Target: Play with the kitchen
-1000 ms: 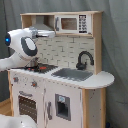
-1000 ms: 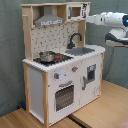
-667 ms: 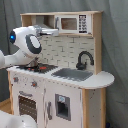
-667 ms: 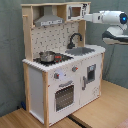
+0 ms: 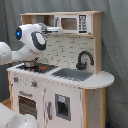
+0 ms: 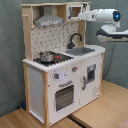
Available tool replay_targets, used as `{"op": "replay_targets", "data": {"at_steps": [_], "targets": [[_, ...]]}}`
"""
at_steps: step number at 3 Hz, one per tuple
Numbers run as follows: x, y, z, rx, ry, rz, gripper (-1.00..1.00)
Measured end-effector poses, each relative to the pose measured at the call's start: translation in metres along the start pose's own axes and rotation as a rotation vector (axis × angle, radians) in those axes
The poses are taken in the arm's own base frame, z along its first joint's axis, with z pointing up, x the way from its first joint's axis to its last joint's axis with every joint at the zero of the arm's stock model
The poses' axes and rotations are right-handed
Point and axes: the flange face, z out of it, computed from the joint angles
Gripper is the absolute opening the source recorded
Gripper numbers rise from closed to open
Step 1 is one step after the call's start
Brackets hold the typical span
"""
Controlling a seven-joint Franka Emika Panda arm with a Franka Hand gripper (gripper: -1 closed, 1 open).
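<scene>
The kitchen point(image 6: 60, 70) has matt white painted panels and pale, smooth wood side boards with visible grain, seen in both exterior views. Its hood point(image 6: 49, 20) at upper left of the second exterior view looks like dull grey plastic. The faucet point(image 5: 84, 60) is matt black, the sink point(image 5: 74, 74) a flat grey. The small pot point(image 6: 47, 56) on the stove shines like polished metal. The arm point(image 5: 31, 39) wears glossy white plastic shells. Behind hangs a matt grey cloth curtain point(image 5: 115, 45); the floor point(image 6: 100, 107) at lower right is smooth light wood.
</scene>
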Motion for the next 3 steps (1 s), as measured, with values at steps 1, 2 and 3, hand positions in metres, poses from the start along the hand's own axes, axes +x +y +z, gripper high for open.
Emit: {"op": "replay_targets", "data": {"at_steps": [1, 2, 3], "targets": [[0.001, 0.006, 0.019, 0.002, 0.004, -0.003, 1.0], [0.008, 0.012, 0.036, 0.004, 0.008, -0.015, 1.0], [0.029, 0.014, 0.05, 0.011, 0.021, -0.038, 1.0]]}}
